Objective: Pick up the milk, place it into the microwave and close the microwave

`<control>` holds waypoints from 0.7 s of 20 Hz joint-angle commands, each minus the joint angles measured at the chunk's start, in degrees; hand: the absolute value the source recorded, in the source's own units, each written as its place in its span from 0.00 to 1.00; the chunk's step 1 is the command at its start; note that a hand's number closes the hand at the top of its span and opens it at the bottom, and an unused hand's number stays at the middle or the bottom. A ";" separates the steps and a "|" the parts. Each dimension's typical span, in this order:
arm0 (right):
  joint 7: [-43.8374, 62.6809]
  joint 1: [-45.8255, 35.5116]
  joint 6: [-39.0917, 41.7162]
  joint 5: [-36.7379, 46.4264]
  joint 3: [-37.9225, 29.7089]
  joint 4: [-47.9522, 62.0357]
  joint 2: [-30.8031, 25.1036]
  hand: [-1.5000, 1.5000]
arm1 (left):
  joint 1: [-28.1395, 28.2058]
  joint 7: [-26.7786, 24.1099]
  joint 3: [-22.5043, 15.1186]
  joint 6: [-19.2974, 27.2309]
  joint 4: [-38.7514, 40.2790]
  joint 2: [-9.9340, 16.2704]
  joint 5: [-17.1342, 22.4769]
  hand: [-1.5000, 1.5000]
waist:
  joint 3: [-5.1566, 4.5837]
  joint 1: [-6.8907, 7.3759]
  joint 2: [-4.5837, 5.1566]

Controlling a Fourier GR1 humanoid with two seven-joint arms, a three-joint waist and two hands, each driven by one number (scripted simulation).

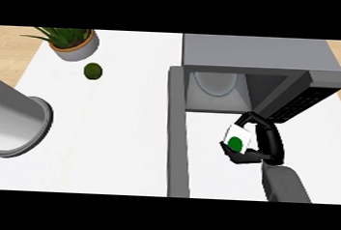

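Observation:
A small white milk carton [238, 139] with a green round mark is held above the counter, just in front of the microwave's opening. My right hand [263, 143] is shut on it, fingers and thumb curled round its sides. The grey microwave [258, 55] stands at the back right with its cavity open and a pale turntable plate [216, 83] inside. Its door [178, 136] is swung wide open and runs toward me along the left of the carton. My left hand does not show.
A potted green plant [71, 40] stands at the back left, with a small dark green fruit [93, 70] beside it. A large grey metal pot [13, 117] lies at the left edge. The white counter [107, 148] stretches between pot and door.

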 commanded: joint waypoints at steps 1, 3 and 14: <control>4.98 -2.08 -2.03 0.82 -0.40 -3.31 -0.47 1.00 | -1.95 2.41 1.16 1.29 0.95 2.93 1.74 0.00 | 0.05 0.32 0.19; 10.87 -1.34 -7.01 2.79 2.31 -9.03 3.28 1.00 | 2.64 2.57 -0.40 -0.01 -4.89 -2.55 1.12 0.00 | 0.04 0.39 0.07; 19.98 -24.75 -16.75 11.99 0.74 8.47 2.85 1.00 | 1.18 0.44 1.15 -1.97 -0.85 -2.34 0.38 0.00 | 0.06 1.64 0.39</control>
